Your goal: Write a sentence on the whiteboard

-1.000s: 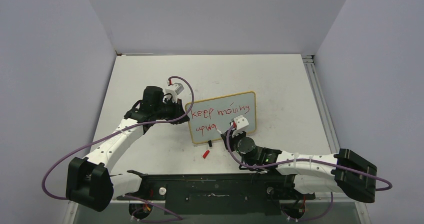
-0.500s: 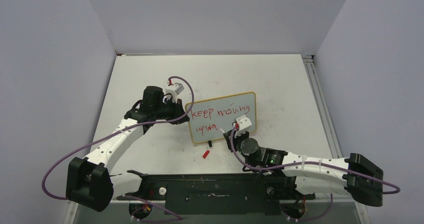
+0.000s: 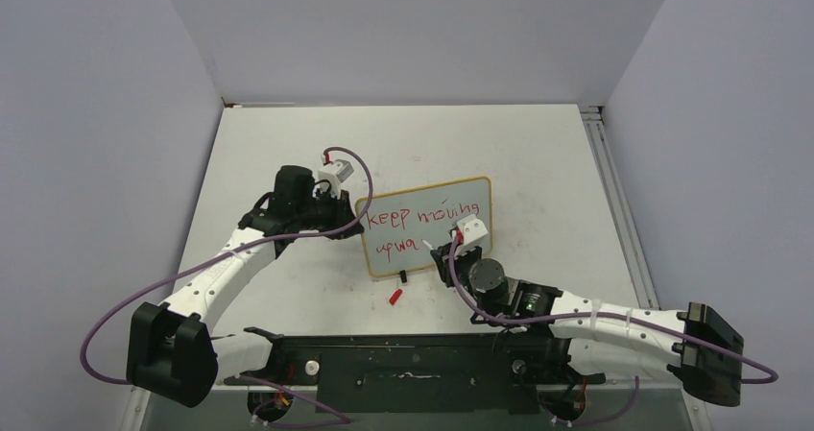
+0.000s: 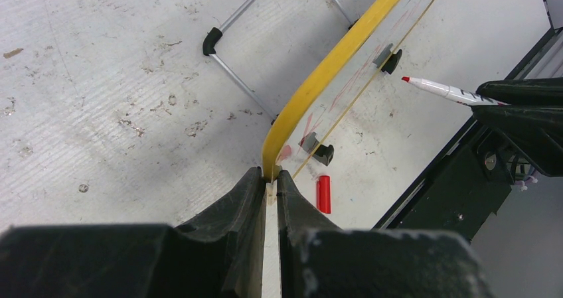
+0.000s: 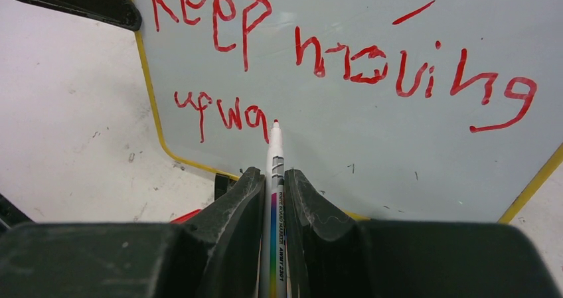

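Observation:
The whiteboard [image 3: 437,244] stands tilted at the table's middle on black feet, with a yellow frame [image 4: 319,79]. The sentence [image 5: 332,52] in red reads "keep moving" on the top line and "upwa" [image 5: 222,115] below it. My left gripper [image 4: 269,178] is shut on the board's left edge and holds it. My right gripper [image 5: 272,182] is shut on a white marker [image 5: 274,158], its red tip just right of the "a", a little clear of the board's face. The marker also shows in the left wrist view [image 4: 445,91].
A red marker cap [image 3: 395,296] lies on the table in front of the board, also in the left wrist view [image 4: 323,193]. The board's wire stand [image 4: 265,46] props it from behind. The black base rail [image 3: 413,359] runs along the near edge.
My right arm has risen and shifted slightly to the right, its elbow swinging outward. The left arm and the board have not moved.

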